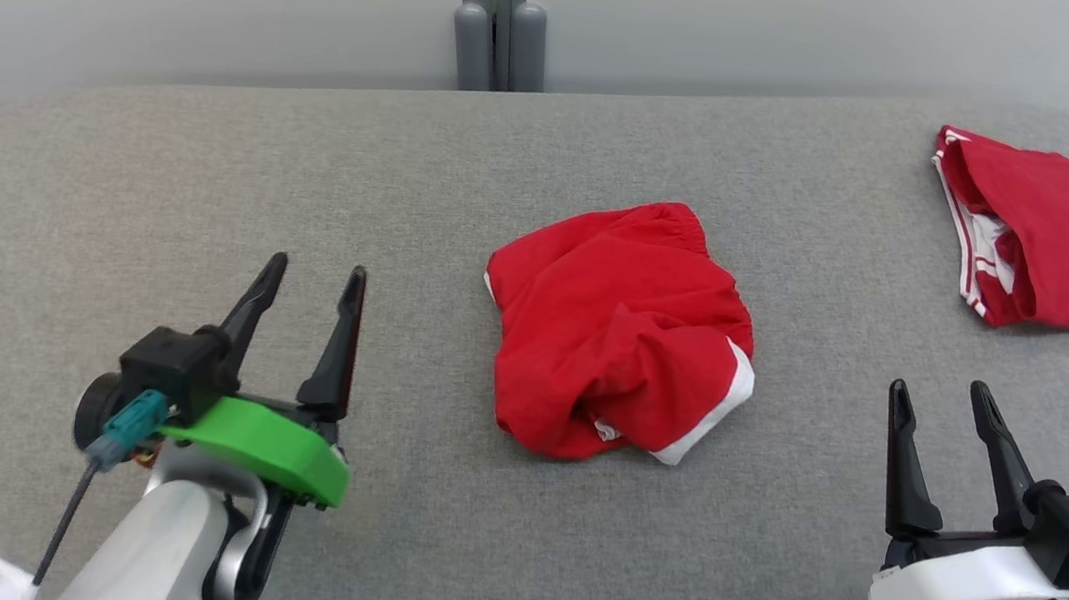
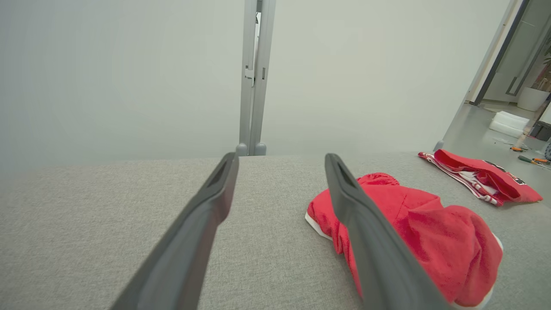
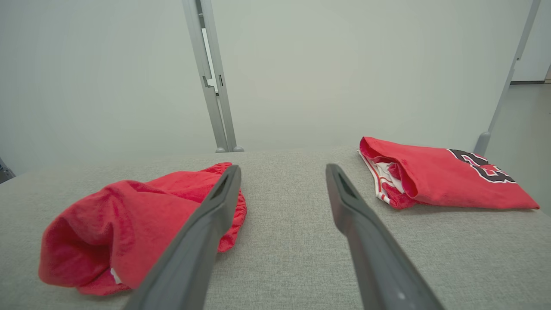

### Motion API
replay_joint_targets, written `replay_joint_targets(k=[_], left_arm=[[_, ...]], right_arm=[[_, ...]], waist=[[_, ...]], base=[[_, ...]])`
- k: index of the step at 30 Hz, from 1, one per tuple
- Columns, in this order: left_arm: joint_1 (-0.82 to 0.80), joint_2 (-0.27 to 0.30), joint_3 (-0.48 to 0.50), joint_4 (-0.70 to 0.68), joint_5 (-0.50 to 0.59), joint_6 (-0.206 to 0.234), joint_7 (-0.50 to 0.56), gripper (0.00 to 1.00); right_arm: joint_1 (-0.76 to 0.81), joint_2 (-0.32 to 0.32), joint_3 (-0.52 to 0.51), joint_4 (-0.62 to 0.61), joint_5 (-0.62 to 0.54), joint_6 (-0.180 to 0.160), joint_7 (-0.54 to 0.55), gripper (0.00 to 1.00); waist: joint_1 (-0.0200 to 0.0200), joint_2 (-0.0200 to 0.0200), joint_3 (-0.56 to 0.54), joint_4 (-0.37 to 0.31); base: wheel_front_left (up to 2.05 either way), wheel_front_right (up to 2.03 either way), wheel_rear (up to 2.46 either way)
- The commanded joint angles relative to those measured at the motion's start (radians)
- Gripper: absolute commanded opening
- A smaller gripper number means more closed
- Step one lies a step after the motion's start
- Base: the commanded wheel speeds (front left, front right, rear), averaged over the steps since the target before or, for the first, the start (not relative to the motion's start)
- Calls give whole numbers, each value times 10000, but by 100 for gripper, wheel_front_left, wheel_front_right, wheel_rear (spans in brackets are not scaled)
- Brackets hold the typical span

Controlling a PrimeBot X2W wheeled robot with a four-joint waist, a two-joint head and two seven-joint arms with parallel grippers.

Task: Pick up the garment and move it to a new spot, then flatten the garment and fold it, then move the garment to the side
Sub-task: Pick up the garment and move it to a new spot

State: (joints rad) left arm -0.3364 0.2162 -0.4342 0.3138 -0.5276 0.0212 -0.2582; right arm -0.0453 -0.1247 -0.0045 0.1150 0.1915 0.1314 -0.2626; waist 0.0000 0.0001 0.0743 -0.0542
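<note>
The red garment (image 1: 616,335) lies in a bunched heap on the grey surface (image 1: 206,182), not flat yet. The left tool (image 1: 318,263) and the right tool (image 1: 939,386) sit one on each side of the garment, both open and empty, likely ready to spread it out.

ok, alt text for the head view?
A crumpled red fabric garment with white trim lies centred on a grey fabric-covered table, between the open left gripper and open right gripper, neither touching it. A folded red jersey with a dark number sits far right.
</note>
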Motion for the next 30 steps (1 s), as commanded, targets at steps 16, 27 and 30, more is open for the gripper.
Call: replay_joint_targets(k=[16, 27, 30], left_arm=[[2961, 139, 2649, -1555, 940, -163, -66, 100], [3502, -430, 3719, -1660, 1631, -1017, -68, 100], [3598, -607, 3896, -1613, 1873, -1161, -68, 100]], right_arm=[[428, 43, 7, 75, 85, -16, -28, 100], [609, 107, 67, 136, 119, -16, -28, 100], [610, 126, 76, 189, 158, -16, -28, 100]], waist=[[0, -1, -784, 982], [0, -1, -835, 1075], [0, -1, -831, 1056]], base=[[0, 0, 0], [0, 0, 0], [0, 0, 0]])
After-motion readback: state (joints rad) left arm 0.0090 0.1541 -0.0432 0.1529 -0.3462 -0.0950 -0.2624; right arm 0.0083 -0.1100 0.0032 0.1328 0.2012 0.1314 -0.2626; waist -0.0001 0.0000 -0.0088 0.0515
